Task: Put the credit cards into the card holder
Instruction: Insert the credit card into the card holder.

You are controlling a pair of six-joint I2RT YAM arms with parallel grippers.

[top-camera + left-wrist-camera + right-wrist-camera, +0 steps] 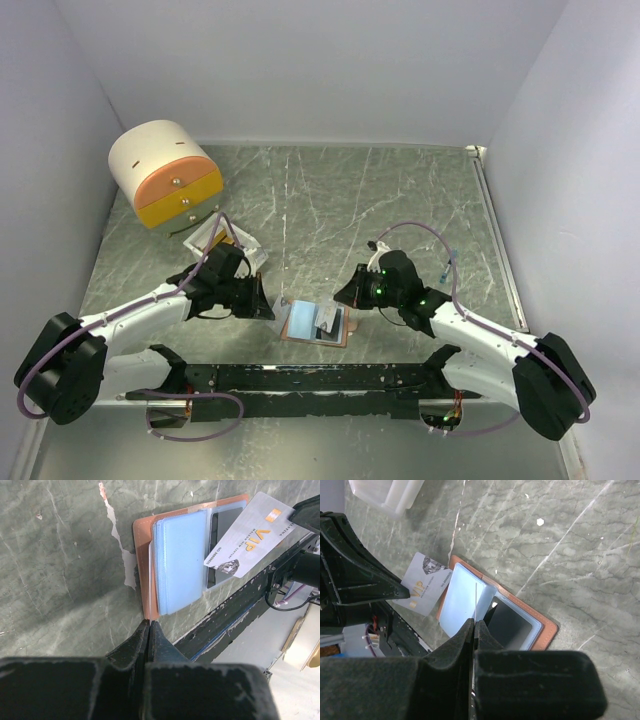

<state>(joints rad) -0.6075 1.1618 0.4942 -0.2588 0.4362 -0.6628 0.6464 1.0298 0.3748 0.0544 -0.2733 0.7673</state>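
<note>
Left wrist view: a pale credit card [250,535] partly hides the card holder's [180,565] right pocket. A black part [309,511] covers the card's upper right corner. Its small print is unreadable.

place: robot lab cell | signs: white enclosure walls [300,70], marbled tabletop [330,200], arm mounting rail [300,380]
</note>
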